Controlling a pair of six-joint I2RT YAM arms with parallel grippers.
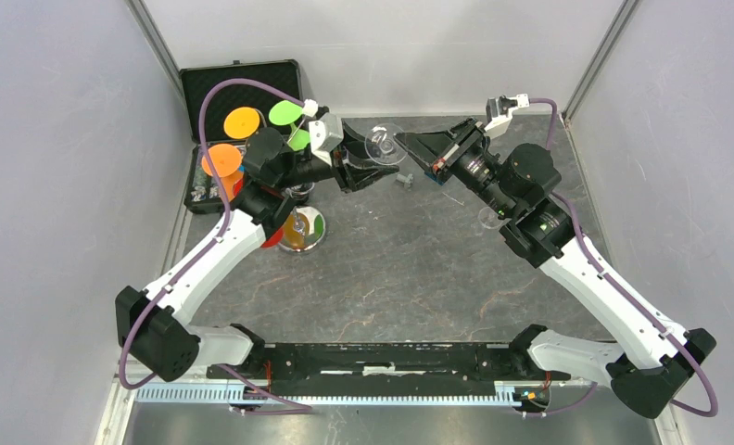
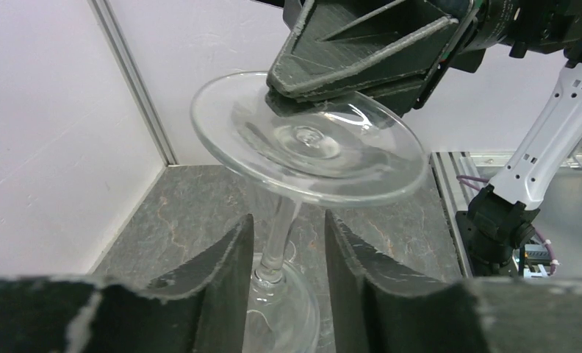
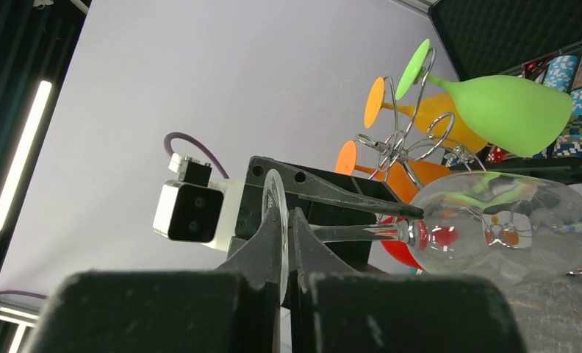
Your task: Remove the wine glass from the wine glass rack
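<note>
"Starting at the right gripper (image 3: pixel 284 220): what has it got?"

"Its jaws are pressed together on the rim of the foot (image 2: pixel 310 140) of the clear wine glass (image 3: pixel 501 220). The glass hangs in the air foot up and bowl down, beside the wine glass rack (image 3: pixel 394 147) and clear of its hooks."

"And the left gripper (image 2: pixel 284 228)?"

"About half-wide. Its fingers (image 2: pixel 222 257) stand either side of the stem (image 2: pixel 281 220) with a gap showing on each side, so I wouldn't call that a grip."

"So the glass is off?"

"Off the hooks, I judge. Only the green, red and orange glasses (image 1: pixel 243 122) hang there. The step in hand looks like a handover, or a second hold to steady it, above the table (image 1: pixel 419 278)."

"What does the next move call for?"

"The left jaws need to meet the stem squarely and gently, because it sits tilted between them and it is thin glass. Only when that hold is sure should the right gripper release the foot. After that the glass wants carrying down to the table, away from the rack's disc base (image 1: pixel 303 232)."
</note>
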